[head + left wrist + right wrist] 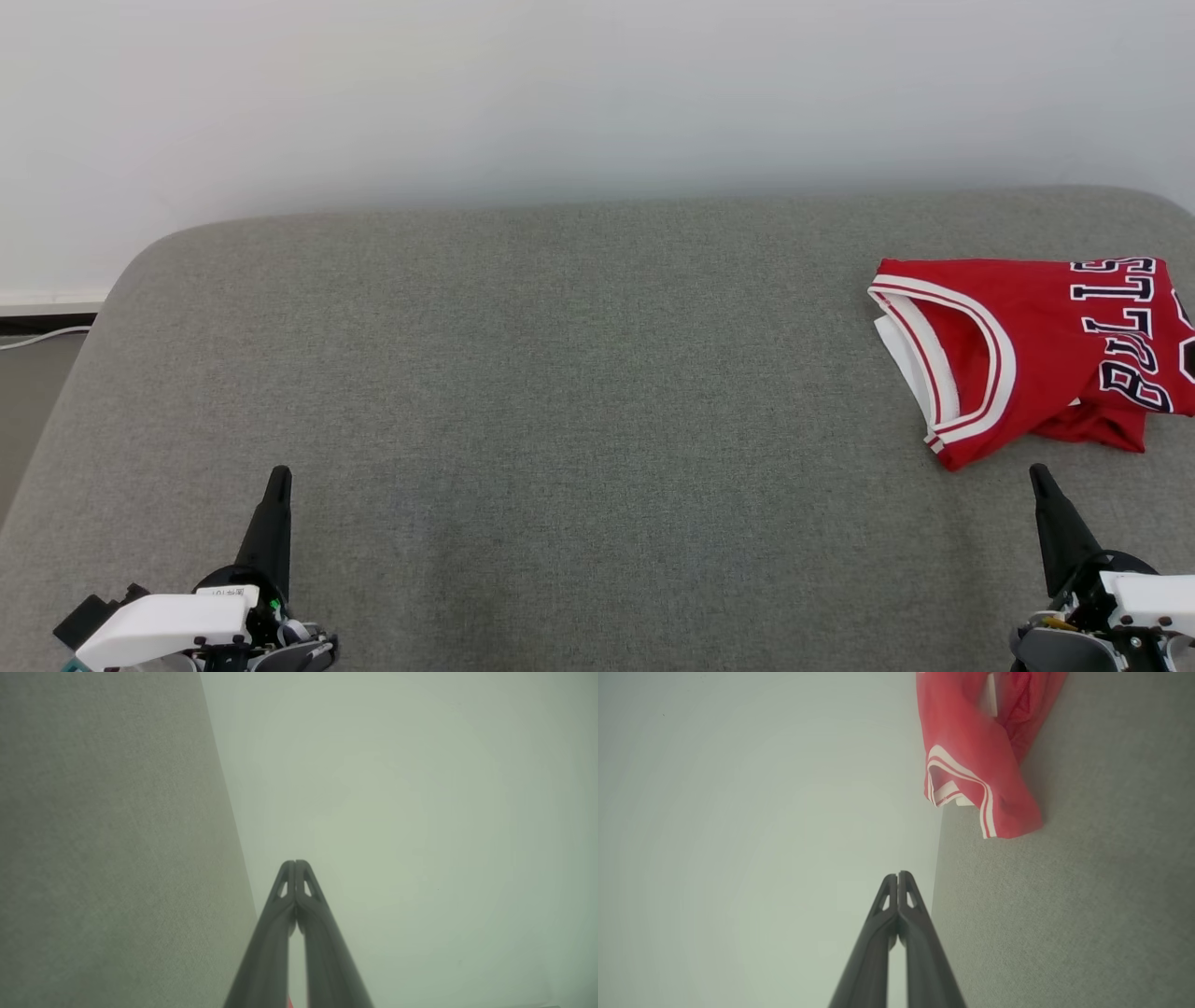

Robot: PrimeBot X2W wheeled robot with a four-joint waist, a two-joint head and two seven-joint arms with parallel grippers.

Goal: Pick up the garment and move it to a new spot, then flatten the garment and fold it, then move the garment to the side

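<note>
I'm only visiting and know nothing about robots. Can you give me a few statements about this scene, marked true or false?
1. The red jersey lies toward the right of the grey surface. True.
2. The right gripper holds the jersey. False: it is shut, empty, apart from it.
3. The left gripper is spread open. False: its fingers are pressed together.
4. The jersey has white trim. True.
</note>
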